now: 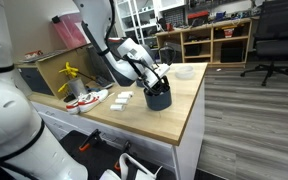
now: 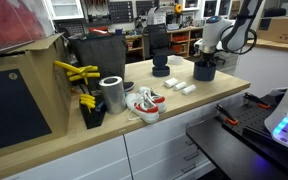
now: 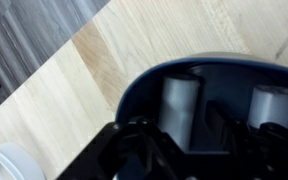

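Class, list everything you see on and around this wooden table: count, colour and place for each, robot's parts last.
cup: one, dark blue, on the table under the gripper
cylinders: two, white, inside the cup
blocks: several, white, beside the cup
shoes: two, white and red, on the table
can: one, silver, beside the shoes
bowl: one, white, past the cup
table: one, light wood
chair: one, black, on the floor
arm: one, white, above the table
gripper: one, black, reaching into the cup
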You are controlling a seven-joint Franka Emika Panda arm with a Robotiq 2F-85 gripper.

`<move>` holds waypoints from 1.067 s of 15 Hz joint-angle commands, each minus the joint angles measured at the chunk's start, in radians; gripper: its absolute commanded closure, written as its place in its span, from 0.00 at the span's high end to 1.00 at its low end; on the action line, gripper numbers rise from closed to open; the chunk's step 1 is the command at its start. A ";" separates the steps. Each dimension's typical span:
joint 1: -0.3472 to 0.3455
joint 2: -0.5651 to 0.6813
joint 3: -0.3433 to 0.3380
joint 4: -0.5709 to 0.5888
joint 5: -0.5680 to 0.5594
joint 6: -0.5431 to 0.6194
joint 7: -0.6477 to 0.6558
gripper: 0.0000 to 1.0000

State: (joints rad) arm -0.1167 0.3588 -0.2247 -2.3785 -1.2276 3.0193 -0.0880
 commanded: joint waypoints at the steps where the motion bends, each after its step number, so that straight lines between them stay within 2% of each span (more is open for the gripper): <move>1: 0.010 0.010 -0.027 -0.013 -0.072 0.036 0.069 0.26; 4: 0.004 0.017 -0.026 -0.015 -0.096 0.041 0.085 0.05; 8: -0.008 0.008 -0.021 -0.024 -0.089 0.050 0.079 0.05; 11: -0.025 -0.019 -0.004 -0.044 -0.039 0.050 0.051 0.06; 13: -0.046 -0.043 0.021 -0.066 0.042 0.044 0.011 0.05; 16: -0.115 -0.088 0.110 -0.110 0.243 0.021 -0.094 0.05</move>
State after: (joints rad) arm -0.1658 0.3438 -0.1917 -2.4151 -1.1329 3.0544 -0.0858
